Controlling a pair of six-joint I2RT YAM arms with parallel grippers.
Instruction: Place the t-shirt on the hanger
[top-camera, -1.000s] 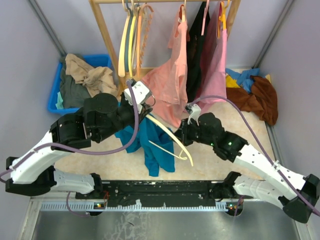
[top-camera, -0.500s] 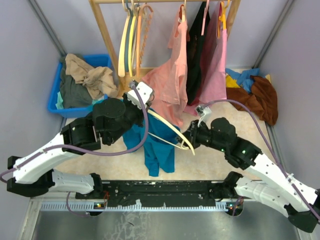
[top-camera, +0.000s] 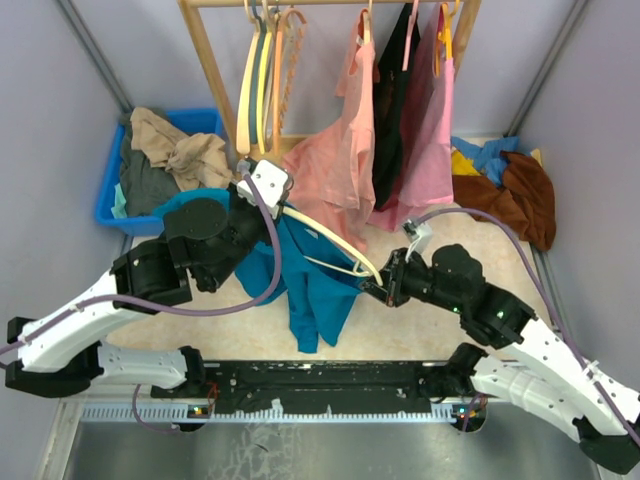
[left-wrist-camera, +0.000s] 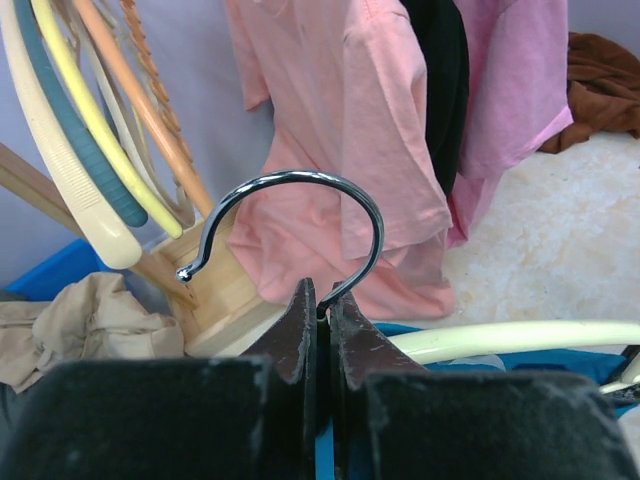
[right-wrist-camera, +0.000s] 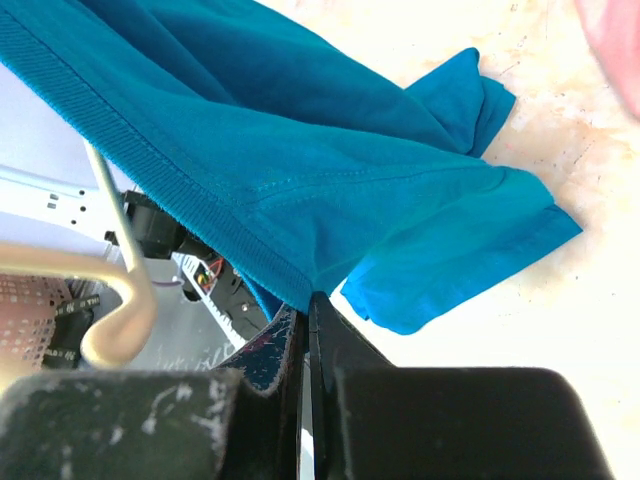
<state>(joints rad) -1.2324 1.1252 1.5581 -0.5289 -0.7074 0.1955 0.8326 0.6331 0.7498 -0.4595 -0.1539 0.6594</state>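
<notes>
The teal-blue t-shirt (top-camera: 312, 285) hangs in the middle, draped partly over the pale cream hanger (top-camera: 335, 245). My left gripper (top-camera: 276, 203) is shut on the stem of the hanger's metal hook (left-wrist-camera: 300, 195), above the shirt; the cream arm (left-wrist-camera: 520, 338) runs off to the right. My right gripper (top-camera: 378, 290) is shut on a ribbed edge of the t-shirt (right-wrist-camera: 300, 150), close by the hanger's right tip (right-wrist-camera: 115, 325). The right gripper's jaws (right-wrist-camera: 310, 305) pinch the cloth with no gap. The shirt's lower part trails on the floor.
A wooden rack (top-camera: 215, 80) stands behind with cream, yellow and orange hangers (top-camera: 262, 70), pink shirts (top-camera: 345, 165) and a black garment (top-camera: 395, 90). A blue bin (top-camera: 110, 195) of clothes is at the left. A brown, yellow and blue heap (top-camera: 510, 190) lies at the right.
My right gripper has drawn the shirt's edge right and toward the near edge along the hanger arm. My left gripper has shifted a little left with the hook. The shirt is spread wider.
</notes>
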